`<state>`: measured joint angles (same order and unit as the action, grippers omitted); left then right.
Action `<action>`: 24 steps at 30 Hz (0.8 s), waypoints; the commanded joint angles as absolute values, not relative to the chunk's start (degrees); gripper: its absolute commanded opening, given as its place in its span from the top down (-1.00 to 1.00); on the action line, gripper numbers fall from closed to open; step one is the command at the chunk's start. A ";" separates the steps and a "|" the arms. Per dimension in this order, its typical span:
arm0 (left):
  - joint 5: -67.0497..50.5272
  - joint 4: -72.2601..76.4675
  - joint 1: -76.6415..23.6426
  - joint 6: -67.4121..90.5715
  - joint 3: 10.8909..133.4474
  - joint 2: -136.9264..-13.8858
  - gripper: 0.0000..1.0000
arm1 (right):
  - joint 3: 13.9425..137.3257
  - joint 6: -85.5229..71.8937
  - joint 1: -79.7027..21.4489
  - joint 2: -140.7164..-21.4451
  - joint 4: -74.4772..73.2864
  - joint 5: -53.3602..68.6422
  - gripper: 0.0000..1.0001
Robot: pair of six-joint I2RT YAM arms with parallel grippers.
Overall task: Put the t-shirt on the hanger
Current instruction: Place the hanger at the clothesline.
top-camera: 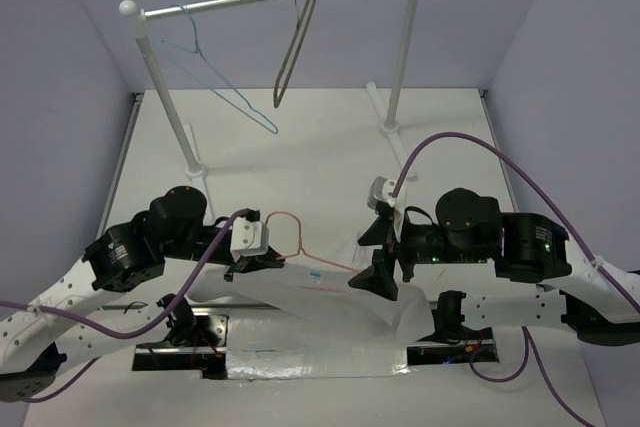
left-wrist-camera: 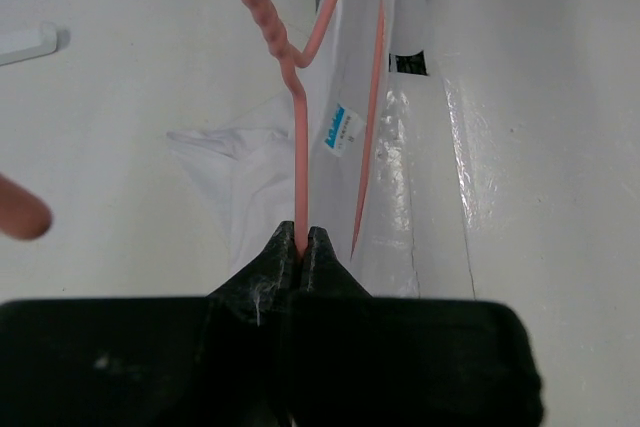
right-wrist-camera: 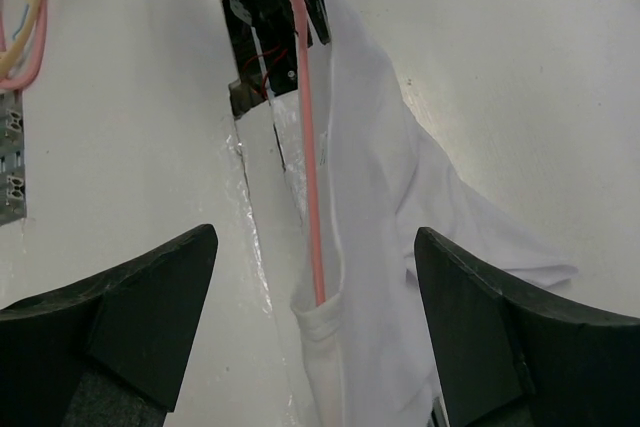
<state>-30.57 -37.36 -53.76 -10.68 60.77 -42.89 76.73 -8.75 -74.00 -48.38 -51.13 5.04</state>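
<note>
My left pincer [left-wrist-camera: 303,247] is pressed together on the pink wire hanger [left-wrist-camera: 298,147], pinching its wire between both fingertips. The blue neck label [left-wrist-camera: 340,130] sits at 1 o'clock from this grip. My right pincer [right-wrist-camera: 315,235] is spread wide, with fingers at 9 and 3 o'clock of the white t-shirt [right-wrist-camera: 385,177]. One hanger wire runs between them from 12 o'clock and slips under a fabric fold. The t-shirt hangs from the pink hanger between my arms.

White table [top-camera: 330,147], clothes rack [top-camera: 405,47] standing at far end, t-shirt [top-camera: 335,304] (white, crumpled) partly resting near front
</note>
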 commanded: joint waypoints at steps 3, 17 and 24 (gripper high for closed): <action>-30.15 -34.37 -53.70 -11.07 63.02 -42.80 1.00 | 78.22 -10.19 -74.09 -48.69 -52.20 7.38 -0.74; -30.94 -33.75 -53.79 -10.90 63.72 -43.59 1.00 | 72.25 -8.09 -74.09 -48.78 -53.17 2.02 -0.71; -30.06 -33.31 -53.70 -10.72 64.16 -43.33 1.00 | 70.58 -8.44 -74.09 -46.50 -53.70 3.25 -0.40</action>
<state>-29.78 -37.28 -53.76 -10.57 61.25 -43.90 70.74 -8.86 -74.00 -48.05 -53.60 2.61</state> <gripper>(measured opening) 0.049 0.705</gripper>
